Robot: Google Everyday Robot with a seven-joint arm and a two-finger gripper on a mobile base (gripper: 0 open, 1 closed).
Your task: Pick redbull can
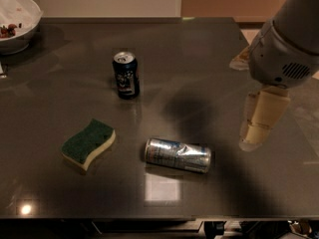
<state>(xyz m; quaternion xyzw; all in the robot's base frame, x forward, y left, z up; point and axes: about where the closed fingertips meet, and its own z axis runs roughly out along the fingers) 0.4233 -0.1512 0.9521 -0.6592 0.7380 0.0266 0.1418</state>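
Observation:
The redbull can [178, 155] is a slim silver can with blue markings and a dented, shiny side. It lies on its side on the dark grey table [199, 59], near the front middle. My gripper [259, 123] hangs above the table at the right, with its cream fingers [264, 114] pointing down. It is to the right of the can and a little further back, apart from it. It holds nothing.
A short dark navy can [125, 75] stands upright behind the redbull can, to the left. A green and yellow sponge [88, 143] lies at the front left. A white bowl [17, 19] sits at the back left corner. The table's right edge is close under my arm.

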